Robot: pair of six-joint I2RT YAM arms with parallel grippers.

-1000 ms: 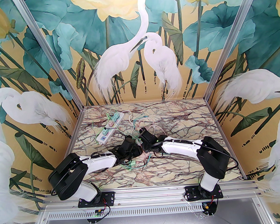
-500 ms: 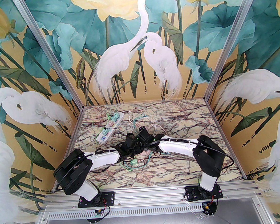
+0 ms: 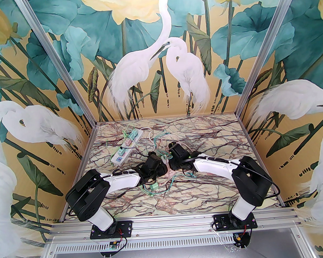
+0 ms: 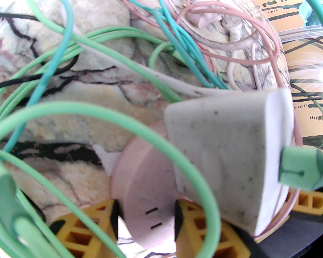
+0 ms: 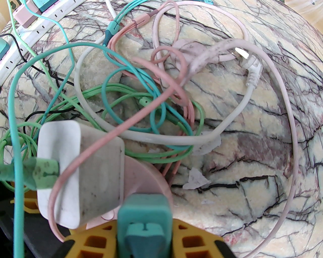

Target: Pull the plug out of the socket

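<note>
A round pink socket (image 4: pixel 141 181) sits between my left gripper's (image 4: pixel 145 221) yellow fingers (image 4: pixel 85 226), which are shut on its sides. A speckled white plug block (image 4: pixel 227 161) with a green cable end (image 4: pixel 300 168) sticks out of it. In the right wrist view a teal plug (image 5: pixel 143 216) sits in the same pink socket (image 5: pixel 149 176) beside the white block (image 5: pixel 80 171), and my right gripper (image 5: pixel 143 236) is shut on that teal plug. From above, both grippers meet over the socket (image 3: pixel 170 170) at mid-table, left gripper (image 3: pixel 161 166), right gripper (image 3: pixel 171 163).
Green, teal, pink and white cables (image 5: pixel 141 113) lie tangled around the socket. A white power strip (image 3: pixel 126 148) with several plugs lies at the back left. A loose green plug (image 3: pixel 153 187) rests on the marble table (image 3: pixel 209 193) just in front of the grippers.
The left arm has reached further forward and its fingers have narrowed onto the socket. The right arm first swung left, then pulled back to the right.
</note>
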